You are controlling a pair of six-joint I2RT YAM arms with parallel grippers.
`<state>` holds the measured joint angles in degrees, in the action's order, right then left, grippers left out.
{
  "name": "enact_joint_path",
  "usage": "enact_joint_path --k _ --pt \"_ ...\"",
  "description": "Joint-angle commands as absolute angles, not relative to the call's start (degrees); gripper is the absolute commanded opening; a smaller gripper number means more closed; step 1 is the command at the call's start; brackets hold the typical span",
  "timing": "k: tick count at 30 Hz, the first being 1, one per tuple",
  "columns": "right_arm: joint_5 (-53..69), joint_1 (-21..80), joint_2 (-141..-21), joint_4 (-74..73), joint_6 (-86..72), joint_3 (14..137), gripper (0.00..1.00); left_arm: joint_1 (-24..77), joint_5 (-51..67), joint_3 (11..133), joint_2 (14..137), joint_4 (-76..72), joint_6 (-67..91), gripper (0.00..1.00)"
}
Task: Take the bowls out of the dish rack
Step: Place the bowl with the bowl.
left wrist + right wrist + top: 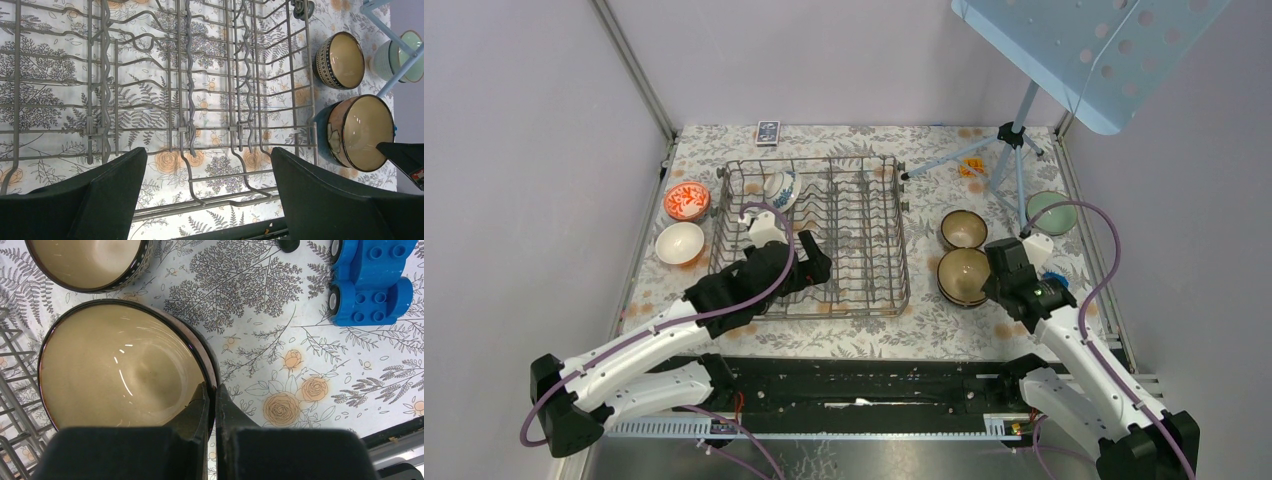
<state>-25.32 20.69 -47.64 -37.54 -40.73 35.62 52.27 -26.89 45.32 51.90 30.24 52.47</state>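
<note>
Bowl with blue pattern (779, 187) sits in the far-left corner of the dish rack (864, 235), beyond my open left tool (208, 150), while my right tool (210, 390) is closed on the rim of the brown bowl (120, 365) on the worktop (874, 332).

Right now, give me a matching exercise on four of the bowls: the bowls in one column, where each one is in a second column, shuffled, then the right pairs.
1. blue-white bowl
2. red bowl
3. big brown bowl
4. green bowl

A. rim pinched in the right hand
B. beside the tripod
C. inside the rack
D. outside, left of the rack

Pairs: 1-C, 2-D, 3-A, 4-B
</note>
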Motion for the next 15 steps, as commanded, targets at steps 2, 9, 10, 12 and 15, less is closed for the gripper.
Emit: enact_joint_path --k 2,9,10,12,15 --pt "-23.5 20.4 -45.8 -32.5 -43.8 35.0 0.00 52.1 -26.3 44.9 52.3 27.7 53.2 0.99" --pt "-22.8 20.4 -45.1 -33.5 -44.4 34.7 0.07 52.1 -25.6 44.9 52.6 27.7 53.5 0.99" --pt "-22.8 20.4 -44.9 -33.7 -44.4 34.8 0.10 52.1 -25.5 44.8 52.6 27.7 53.6 0.99" --pt "-23.0 20.4 -44.3 -34.2 -44.2 35.2 0.14 52.0 -25.6 44.7 52.6 27.6 53.6 0.99" --pt "-23.3 20.4 -44.0 -35.1 -43.9 36.1 0.19 52.0 -25.4 44.7 52.7 27.5 53.6 0.99"
